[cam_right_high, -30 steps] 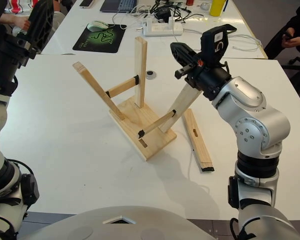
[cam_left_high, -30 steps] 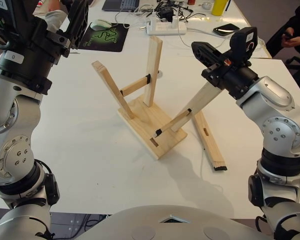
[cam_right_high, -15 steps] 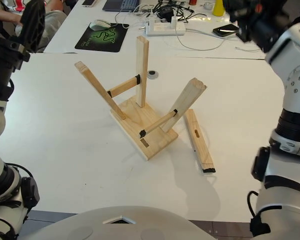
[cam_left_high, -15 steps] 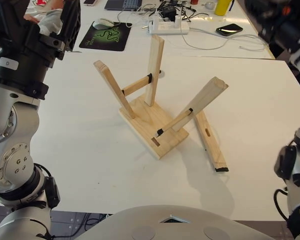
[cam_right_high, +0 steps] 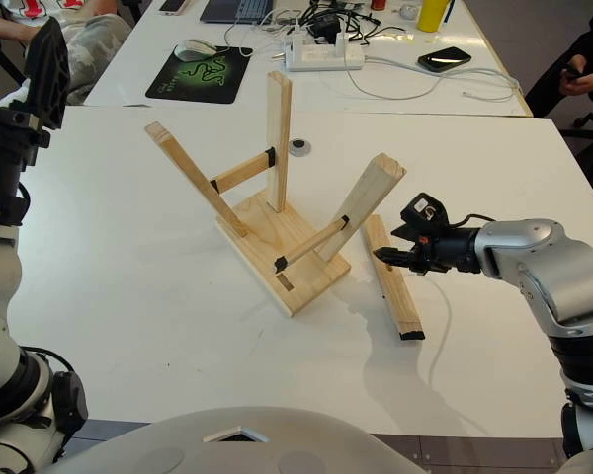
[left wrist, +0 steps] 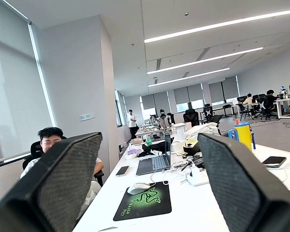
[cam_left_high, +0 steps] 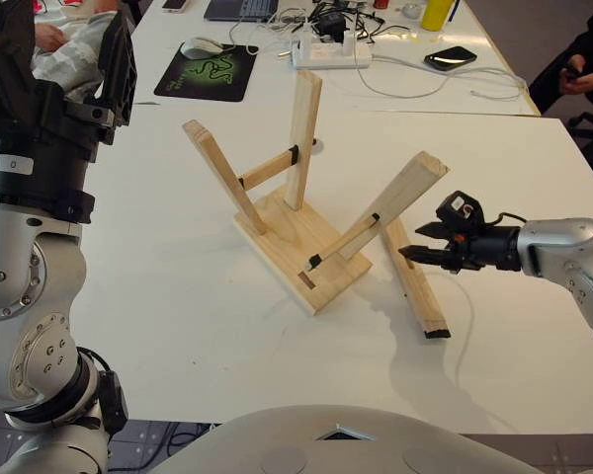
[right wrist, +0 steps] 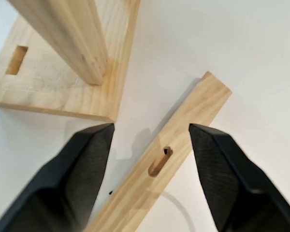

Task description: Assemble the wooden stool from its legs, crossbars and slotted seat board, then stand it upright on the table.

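Observation:
The slotted seat board (cam_left_high: 295, 237) lies flat on the white table with three legs standing in it. One leg (cam_left_high: 303, 138) is upright, and two legs (cam_left_high: 224, 176) (cam_left_high: 405, 197) lean outward. A crossbar (cam_left_high: 267, 170) joins the back pair; a second crossbar (cam_left_high: 341, 245) juts from the right leaning leg, its free end in the air above the board. A fourth leg (cam_left_high: 425, 301) lies loose on the table to the right of the board. My right gripper (cam_left_high: 407, 252) hovers low over it, open, its fingers either side of the leg's slot (right wrist: 159, 162). My left gripper (cam_left_high: 64, 49) is raised at the far left, open and holding nothing.
One slot (cam_left_high: 304, 279) at the board's near corner is vacant. On the adjoining table behind are a mouse pad (cam_left_high: 206, 71), a power strip (cam_left_high: 331, 54) with cables, and a phone (cam_left_high: 449, 57). A small dark disc (cam_right_high: 297, 147) lies behind the upright leg.
A second ago my right gripper was at the top of the right leaning leg. It then rose away and has now dropped low over the loose leg. The stool parts stayed put.

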Controlling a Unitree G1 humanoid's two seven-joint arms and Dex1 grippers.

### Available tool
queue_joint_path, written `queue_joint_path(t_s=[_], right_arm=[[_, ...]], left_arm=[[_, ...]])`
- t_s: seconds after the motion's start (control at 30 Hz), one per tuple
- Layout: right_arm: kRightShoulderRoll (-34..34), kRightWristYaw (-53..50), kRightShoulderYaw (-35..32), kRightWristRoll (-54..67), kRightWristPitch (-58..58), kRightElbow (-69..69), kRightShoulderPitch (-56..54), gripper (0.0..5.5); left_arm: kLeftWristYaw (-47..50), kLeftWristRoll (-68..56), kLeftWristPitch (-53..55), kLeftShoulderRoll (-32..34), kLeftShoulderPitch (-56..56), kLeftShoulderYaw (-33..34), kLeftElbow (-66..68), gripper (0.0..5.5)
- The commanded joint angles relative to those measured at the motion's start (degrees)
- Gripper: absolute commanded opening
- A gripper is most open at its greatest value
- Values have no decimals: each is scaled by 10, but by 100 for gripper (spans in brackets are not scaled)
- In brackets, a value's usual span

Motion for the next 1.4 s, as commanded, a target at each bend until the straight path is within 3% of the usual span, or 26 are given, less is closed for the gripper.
queue_joint_path(t_s=[0.03, 0.67, 1.0, 1.2, 1.4], right_arm=[[4, -30, 18, -30, 12, -17, 23, 310], [93, -64, 126, -148, -42, 101, 47, 310], [156, -99, 74, -154, -26, 120, 27, 192], [173, -103, 57, -155, -9, 119, 6, 170], [188, -110, 49, -164, -28, 130, -19, 104]], left_arm=[[8, 8, 8, -2, 1, -4, -11, 367], [30, 2, -16, 7, 43, 6, -28, 367], [17, 2, -18, 7, 11, -10, -4, 367], [11, 7, -18, 6, 1, -18, 4, 367], [12, 11, -18, 4, 0, -22, 5, 367]])
